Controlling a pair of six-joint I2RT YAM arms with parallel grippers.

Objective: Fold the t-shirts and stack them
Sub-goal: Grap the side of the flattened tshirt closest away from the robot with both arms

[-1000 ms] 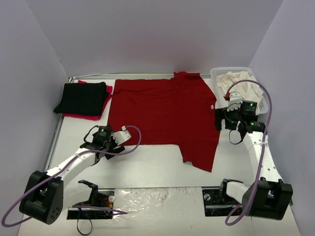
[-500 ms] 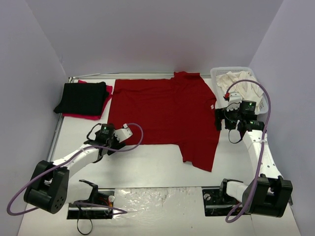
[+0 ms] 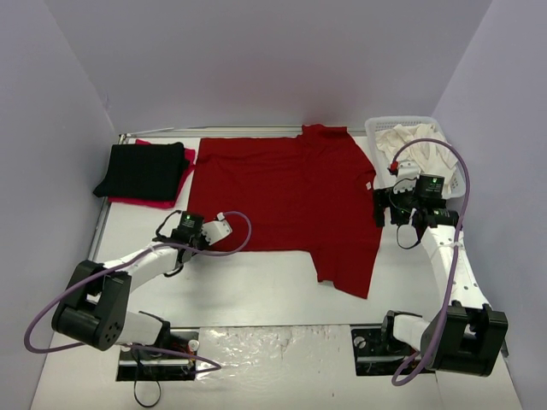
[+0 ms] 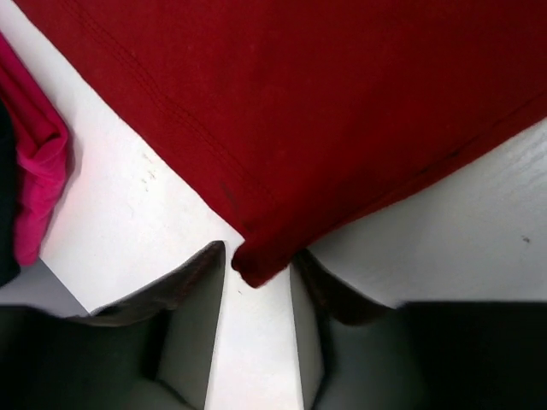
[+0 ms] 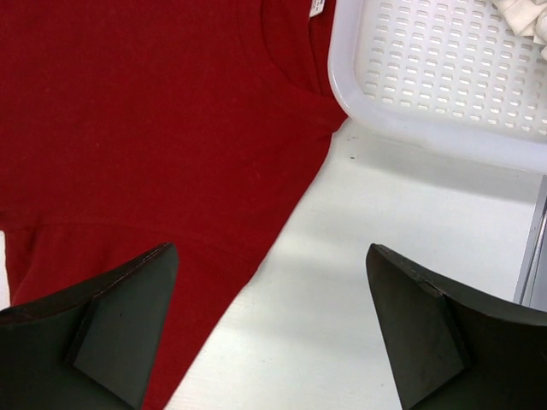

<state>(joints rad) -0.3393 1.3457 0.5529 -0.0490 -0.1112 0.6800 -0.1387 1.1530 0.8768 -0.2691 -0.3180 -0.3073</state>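
On the counter [image 3: 256,295], between the two arms, we find the dark red t-shirt [image 3: 282,196] spread flat, hem to the left and neck to the right. Its small white neck label [image 3: 370,184] shows at the right edge.

Left pincer [image 4: 258,254]: we place it at the near-left hem corner of the dark red t-shirt. The wrist view shows that corner lying between the two fingers. The jaws stand narrowly apart. A sliver of bare counter shows between one finger and the cloth, so we record no clamp on the shirt.

Right pincer [image 5: 272,252]: we place it at the neck side of the same shirt. Its jaws stand wide apart and hold nothing. One finger sits over the red cloth, the other over bare counter.

At the far left, a folded black t-shirt [image 3: 141,169] lies on top of a hot pink t-shirt [image 3: 137,202]. This stack is apart from the left pincer.

At the far right, cream-white t-shirts [image 3: 414,141] lie crumpled in the white basket [image 5: 444,85], just beyond the right pincer.
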